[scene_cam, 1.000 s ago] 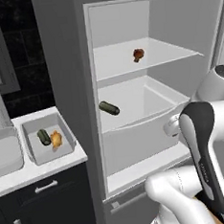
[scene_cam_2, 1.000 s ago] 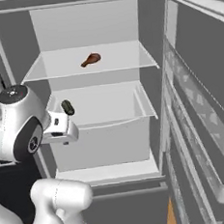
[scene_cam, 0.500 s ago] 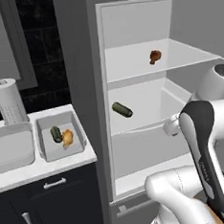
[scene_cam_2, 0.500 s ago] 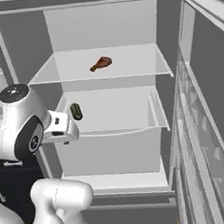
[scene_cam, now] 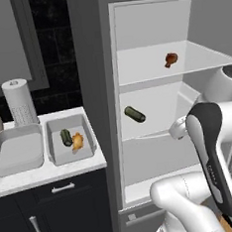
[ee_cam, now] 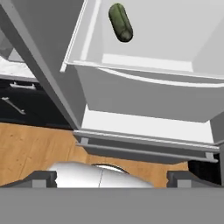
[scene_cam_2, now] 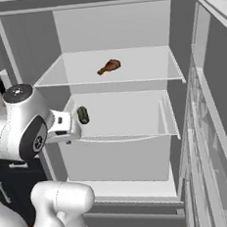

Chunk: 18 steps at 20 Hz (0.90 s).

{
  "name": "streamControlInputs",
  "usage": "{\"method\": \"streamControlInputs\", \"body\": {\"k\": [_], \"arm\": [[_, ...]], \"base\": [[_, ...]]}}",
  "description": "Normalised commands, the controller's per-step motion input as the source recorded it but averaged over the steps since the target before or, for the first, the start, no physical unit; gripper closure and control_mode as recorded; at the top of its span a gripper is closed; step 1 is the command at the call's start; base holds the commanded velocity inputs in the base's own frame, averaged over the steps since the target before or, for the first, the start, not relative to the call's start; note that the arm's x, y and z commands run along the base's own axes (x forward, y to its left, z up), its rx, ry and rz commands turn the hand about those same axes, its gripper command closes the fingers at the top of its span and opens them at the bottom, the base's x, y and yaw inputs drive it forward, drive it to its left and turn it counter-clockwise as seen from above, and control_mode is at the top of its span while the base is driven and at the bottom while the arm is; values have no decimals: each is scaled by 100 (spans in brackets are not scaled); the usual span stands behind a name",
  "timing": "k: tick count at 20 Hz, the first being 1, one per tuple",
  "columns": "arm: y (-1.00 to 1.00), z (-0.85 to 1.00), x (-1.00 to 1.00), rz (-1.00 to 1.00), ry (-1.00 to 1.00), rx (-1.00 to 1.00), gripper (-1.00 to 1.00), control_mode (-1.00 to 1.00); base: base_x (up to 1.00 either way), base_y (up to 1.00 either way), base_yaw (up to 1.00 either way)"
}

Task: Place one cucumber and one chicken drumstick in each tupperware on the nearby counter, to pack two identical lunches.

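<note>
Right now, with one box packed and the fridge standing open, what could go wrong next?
1. The cucumber lies on the left part of the fridge's lower glass shelf, above the drawer; a low reach by the open gripper could catch the shelf's edge.
2. It is round and may roll away if nudged.
3. The right tupperware already holds a cucumber and a drumstick; dropping more there would leave the empty left tupperware short.

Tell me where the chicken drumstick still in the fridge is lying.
The chicken drumstick lies alone on the fridge's upper shelf, above the lower glass shelf holding the loose cucumber.
</note>
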Motion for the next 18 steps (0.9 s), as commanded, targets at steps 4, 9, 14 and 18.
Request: {"method": "streamControlInputs", "body": {"k": [4,9,14,18], "arm": [[-4,24,48,18,-16,0,-100,-100],[0,4,91,17,-12,0,-100,-100],[11,-43,100,3,0,0,-100,-100],[30,-66,97,-1,0,0,-100,-100]], "base": [[0,0,0],[0,0,0],[0,0,0],[0,0,0]]}}
